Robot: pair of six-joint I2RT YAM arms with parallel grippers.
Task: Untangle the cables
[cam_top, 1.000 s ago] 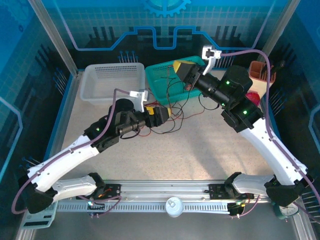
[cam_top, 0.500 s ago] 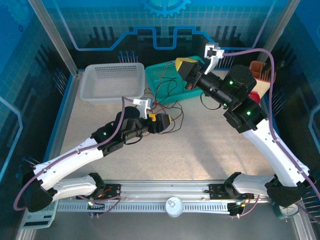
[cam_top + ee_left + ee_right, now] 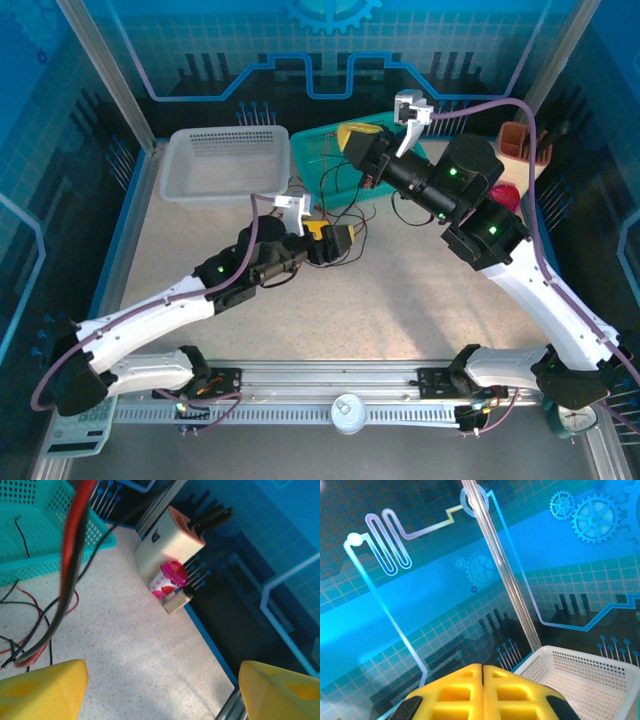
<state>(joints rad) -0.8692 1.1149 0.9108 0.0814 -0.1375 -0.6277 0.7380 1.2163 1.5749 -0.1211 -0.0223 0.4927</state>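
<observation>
Left jaws apart above speckled tabletop (image 3: 150,655)

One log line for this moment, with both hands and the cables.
left hand: open | right hand: shut, above teal basket | cables: tangled, from basket onto table

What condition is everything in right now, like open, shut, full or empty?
Left gripper: jaws open.
Right gripper: jaws shut.
Teal plastic mesh basket: holds some cable.
Thin red and black cables: tangled, partly outside that basket.
White plastic mesh basket: empty.
Pink-lidded cup: upright, lid on.
</observation>
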